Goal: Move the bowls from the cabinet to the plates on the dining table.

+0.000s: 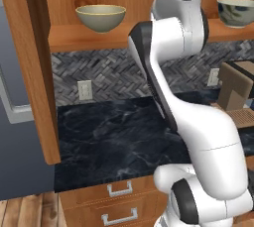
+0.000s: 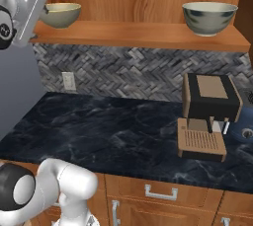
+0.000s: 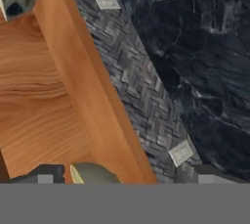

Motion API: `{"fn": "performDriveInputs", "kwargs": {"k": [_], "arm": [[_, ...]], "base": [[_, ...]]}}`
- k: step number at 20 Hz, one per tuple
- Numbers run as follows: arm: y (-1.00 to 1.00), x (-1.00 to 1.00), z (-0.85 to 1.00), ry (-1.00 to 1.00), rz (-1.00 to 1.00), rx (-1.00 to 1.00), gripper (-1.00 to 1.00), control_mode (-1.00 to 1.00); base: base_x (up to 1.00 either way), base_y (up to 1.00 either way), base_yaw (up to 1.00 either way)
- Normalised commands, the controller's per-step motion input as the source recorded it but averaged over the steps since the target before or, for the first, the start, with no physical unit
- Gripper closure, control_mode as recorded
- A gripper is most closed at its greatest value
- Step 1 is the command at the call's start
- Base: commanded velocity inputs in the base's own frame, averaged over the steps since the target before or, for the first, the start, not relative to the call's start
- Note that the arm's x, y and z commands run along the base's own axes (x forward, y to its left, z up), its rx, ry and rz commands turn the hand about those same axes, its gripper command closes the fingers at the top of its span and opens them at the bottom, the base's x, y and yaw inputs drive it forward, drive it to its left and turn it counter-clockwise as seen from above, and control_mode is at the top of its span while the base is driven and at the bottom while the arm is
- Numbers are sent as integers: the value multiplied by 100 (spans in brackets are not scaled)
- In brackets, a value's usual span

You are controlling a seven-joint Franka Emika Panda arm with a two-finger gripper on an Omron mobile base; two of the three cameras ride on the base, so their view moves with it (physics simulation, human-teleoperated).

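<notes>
The end effector (image 3: 119, 174) is wide open and empty, with the tan bowl (image 1: 100, 17) on the cabinet shelf (image 2: 138, 35) just ahead. Closing off-centre could nudge it; the mottled bowl (image 2: 209, 17) sits well aside.

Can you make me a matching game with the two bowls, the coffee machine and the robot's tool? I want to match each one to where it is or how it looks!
Things:
1. tan bowl
2. grey bowl
3. coffee machine
4. tool

Places or states:
A. standing on the black counter
B. open, up by the shelf
C. on the right end of the shelf
D. on the left end of the shelf

Pairs: 1-D, 2-C, 3-A, 4-B
</notes>
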Motion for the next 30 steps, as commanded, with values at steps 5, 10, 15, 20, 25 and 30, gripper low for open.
{"fn": "performDriveInputs", "kwargs": {"k": [5,10,15,20,25,30], "arm": [[31,33,0,0,4,0,-100,-100],[27,34,-4,0,5,-3,-100,-100],[17,17,-3,0,10,-4,-100,-100],[1,9,0,0,13,-3,-100,-100],[0,15,-9,0,14,-4,-100,-100],[0,24,-14,0,12,-8,-100,-100]], "base": [[0,0,0],[0,0,0],[0,0,0],[0,0,0],[0,0,0],[0,0,0]]}}
